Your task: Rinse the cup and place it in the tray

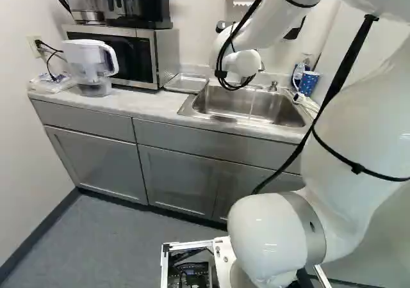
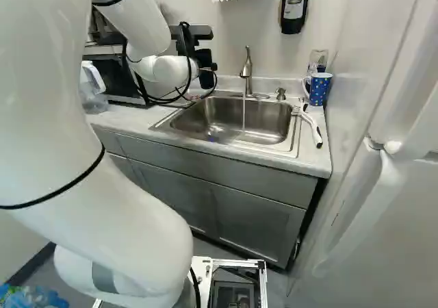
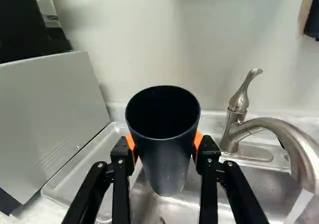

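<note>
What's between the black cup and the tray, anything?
Nothing I can see. The pincer holds the black cup up, and the metal tray lies nearby. The faucet is on the cup's other side.

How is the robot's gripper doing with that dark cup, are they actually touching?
Touching. The wrist view shows the gripper shut on the dark cup, one orange pad against each side.

No words, numbers or signs can be read; any print on the wall dispenser [image 2: 295, 8], upper right of the right base view, is too small to tell.
</note>
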### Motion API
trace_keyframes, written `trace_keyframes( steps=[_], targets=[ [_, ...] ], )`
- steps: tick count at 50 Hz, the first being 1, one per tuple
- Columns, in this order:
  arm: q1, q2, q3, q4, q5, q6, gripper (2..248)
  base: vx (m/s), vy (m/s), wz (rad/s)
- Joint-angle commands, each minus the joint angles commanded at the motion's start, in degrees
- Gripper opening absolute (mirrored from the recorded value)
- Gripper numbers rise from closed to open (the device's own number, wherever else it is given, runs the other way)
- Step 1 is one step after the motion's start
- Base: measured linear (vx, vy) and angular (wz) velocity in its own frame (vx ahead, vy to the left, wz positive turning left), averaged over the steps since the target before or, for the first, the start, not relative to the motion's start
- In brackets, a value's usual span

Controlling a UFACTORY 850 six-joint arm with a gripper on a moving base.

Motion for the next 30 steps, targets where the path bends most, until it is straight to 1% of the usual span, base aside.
trace_keyframes(
  steps=[30],
  targets=[
    [4.4,-5.4,-5.5,0.0,0.0,0.0,124,0.000,0.000,0.000]
  ],
)
